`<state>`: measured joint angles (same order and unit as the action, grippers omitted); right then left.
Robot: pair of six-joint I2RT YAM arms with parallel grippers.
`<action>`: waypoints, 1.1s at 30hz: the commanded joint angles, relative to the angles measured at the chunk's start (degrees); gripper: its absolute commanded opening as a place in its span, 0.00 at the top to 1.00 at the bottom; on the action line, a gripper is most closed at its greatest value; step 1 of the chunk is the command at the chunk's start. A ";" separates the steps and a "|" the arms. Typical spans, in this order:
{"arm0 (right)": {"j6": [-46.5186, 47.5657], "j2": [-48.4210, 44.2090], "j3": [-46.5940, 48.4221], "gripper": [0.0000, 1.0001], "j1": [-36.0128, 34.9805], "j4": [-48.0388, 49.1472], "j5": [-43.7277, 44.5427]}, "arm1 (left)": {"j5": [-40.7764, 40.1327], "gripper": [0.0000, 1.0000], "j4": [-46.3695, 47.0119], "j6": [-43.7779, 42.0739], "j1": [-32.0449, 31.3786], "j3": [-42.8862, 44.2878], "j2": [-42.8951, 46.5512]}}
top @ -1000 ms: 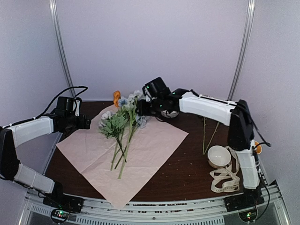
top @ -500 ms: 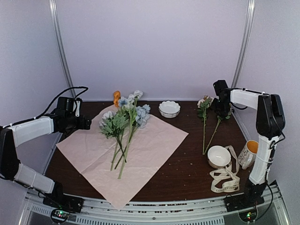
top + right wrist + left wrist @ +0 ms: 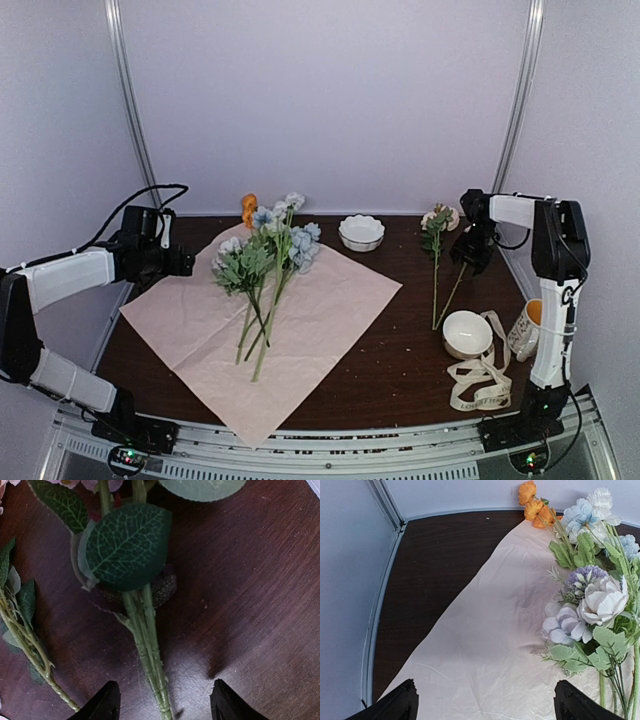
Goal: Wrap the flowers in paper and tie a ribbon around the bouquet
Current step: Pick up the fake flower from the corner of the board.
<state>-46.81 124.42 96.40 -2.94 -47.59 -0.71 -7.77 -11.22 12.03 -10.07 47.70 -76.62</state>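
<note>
The right arm has swung away from the flowers (image 3: pixel 265 255) and dropped toward the counter's (image 3: pixel 400 370) far right side, where the right tool (image 3: pixel 470 248) is poised over two loose stems (image 3: pixel 437 270) lying well apart from the bunch. Its fingers (image 3: pixel 107 705) stand parted either side of one stem without touching it, apparently lined up to collect it. The flowers lie diagonally on the pink paper (image 3: pixel 330 300), blooms toward its far corner, laid out for rolling. The left tool (image 3: pixel 485 710), spread wide and empty, hovers at the paper's left edge. The ribbon (image 3: pixel 480 385) lies heaped beside a white bowl (image 3: pixel 467 335), kept for last.
</note>
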 commanded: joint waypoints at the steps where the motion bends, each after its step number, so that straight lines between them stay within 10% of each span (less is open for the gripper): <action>1: 4.90 3.73 7.20 0.40 2.02 -6.53 -6.06 | -1.22 0.02 0.92 -0.86 0.13 2.04 0.04; 13: 14.90 12.25 19.56 0.52 1.62 -22.84 -5.50 | -1.66 0.02 1.88 -1.52 0.14 1.21 2.30; 19: 15.94 12.33 20.02 1.00 1.09 -24.15 -4.88 | -1.82 0.02 2.10 -1.93 0.19 1.29 2.63; 33: 20.48 -24.11 9.18 1.00 -5.69 0.70 12.08 | -1.85 0.02 0.94 -1.27 0.13 2.39 2.17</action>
<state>-31.94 116.95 107.96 -2.83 -61.17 6.35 -9.10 -11.18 10.98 -10.07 48.18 -74.41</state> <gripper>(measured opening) 0.040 0.976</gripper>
